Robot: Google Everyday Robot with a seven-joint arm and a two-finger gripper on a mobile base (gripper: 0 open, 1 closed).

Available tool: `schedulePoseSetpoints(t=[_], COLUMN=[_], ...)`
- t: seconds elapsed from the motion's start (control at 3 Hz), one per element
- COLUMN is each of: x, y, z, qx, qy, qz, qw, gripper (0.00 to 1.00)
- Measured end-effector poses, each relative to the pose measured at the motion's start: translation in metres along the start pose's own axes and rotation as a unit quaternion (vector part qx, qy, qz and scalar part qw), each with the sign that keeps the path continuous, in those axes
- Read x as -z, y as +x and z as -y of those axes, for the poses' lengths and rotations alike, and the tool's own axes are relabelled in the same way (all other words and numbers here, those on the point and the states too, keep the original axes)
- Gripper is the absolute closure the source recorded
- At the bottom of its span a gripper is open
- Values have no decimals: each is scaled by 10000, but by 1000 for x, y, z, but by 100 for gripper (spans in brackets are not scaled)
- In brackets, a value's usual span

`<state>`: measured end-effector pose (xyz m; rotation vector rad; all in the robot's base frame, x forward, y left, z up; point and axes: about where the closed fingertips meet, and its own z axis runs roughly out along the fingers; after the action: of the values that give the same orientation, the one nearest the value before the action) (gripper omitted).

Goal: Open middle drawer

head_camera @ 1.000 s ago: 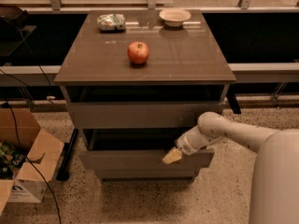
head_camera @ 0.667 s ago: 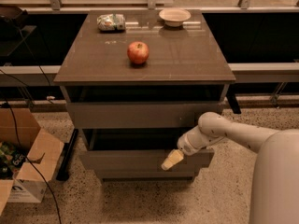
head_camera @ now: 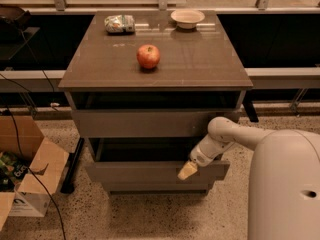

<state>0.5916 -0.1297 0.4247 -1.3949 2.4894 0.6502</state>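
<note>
The middle drawer point(head_camera: 140, 173) is a plain grey-brown handleless front, the second panel down on the cabinet. It stands pulled out a little, with a dark gap behind its top edge. My gripper point(head_camera: 187, 170) is at the drawer front's top edge, right of centre. Its pale tip rests on or hooks over the lip. My white arm point(head_camera: 225, 134) reaches in from the right.
An upper drawer front point(head_camera: 150, 123) sits above and a lower front point(head_camera: 155, 186) below. On the cabinet top point(head_camera: 200, 64) are a red apple point(head_camera: 148, 56), a white bowl point(head_camera: 187, 18) and a snack bag point(head_camera: 120, 23). An open cardboard box point(head_camera: 30, 174) and a cable point(head_camera: 30, 169) lie at the left.
My gripper tip has dropped slightly along the drawer's top edge. The drawer front has hardly moved.
</note>
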Motion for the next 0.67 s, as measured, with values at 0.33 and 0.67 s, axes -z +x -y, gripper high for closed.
schedulePoseSetpoints(t=[0.33,0.67], x=[2,4], y=[6,26], z=[-1,-19], qx=[20,70], qy=[-29,-144], qz=[-178,-558], qw=[9998,9983], gripper=[65,89])
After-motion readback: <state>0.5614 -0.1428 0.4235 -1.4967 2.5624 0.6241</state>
